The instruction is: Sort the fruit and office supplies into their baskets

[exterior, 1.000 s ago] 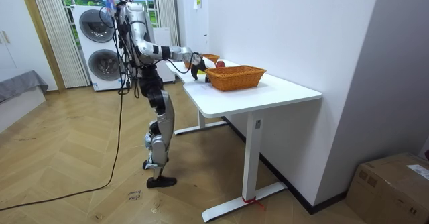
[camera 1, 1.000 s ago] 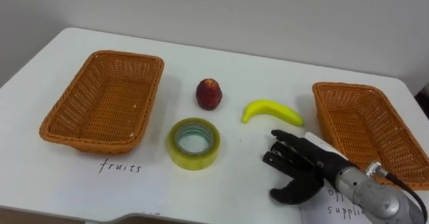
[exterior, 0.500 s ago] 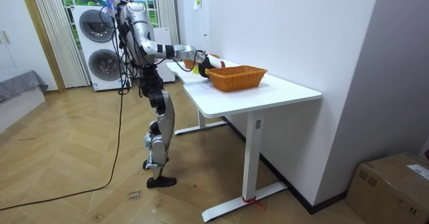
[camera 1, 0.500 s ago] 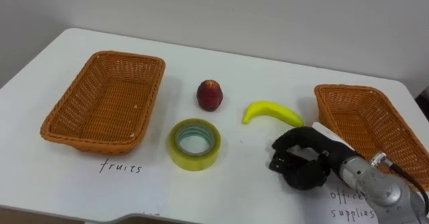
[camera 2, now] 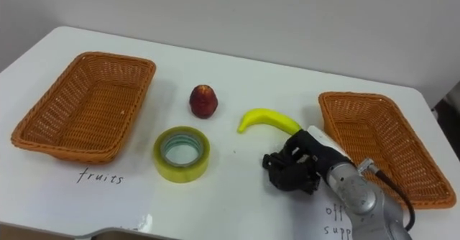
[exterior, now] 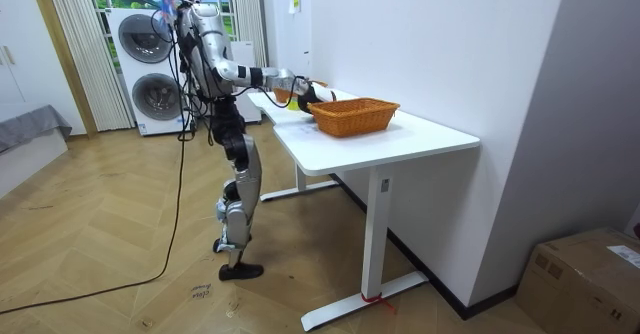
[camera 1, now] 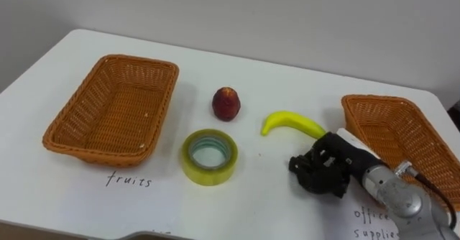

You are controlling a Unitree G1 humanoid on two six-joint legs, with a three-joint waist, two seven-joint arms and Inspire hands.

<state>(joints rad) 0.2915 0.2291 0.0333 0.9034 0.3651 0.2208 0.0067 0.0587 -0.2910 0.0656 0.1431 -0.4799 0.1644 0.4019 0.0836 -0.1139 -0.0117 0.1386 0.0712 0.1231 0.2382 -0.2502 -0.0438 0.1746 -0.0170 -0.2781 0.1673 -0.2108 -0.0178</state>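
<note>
A yellow banana [camera 1: 291, 121] lies on the white table [camera 1: 273, 75] right of centre. A red apple [camera 1: 226, 103] stands to its left, and a yellow tape roll [camera 1: 208, 154] lies flat in front of the apple. One wicker basket [camera 1: 136, 60] sits at the left above a "fruits" note [camera 1: 129, 179]. A second wicker basket [camera 1: 374, 100] sits at the right. My right hand [camera 1: 325, 172] is down at the table just in front of the banana's right end, its fingers curled with nothing seen in them. Both baskets look empty.
A paper label [camera 1: 374, 222] for office supplies lies under my right forearm at the front right. The table's front edge [camera 1: 144, 233] runs close below the tape roll. In the room view I stand at the table's long front side, right arm reaching over it beside a basket [exterior: 352, 115].
My right hand's fingers have curled from straight to closed, and the hand has drifted slightly right and toward the banana. The fruit, tape and baskets lie as before.
</note>
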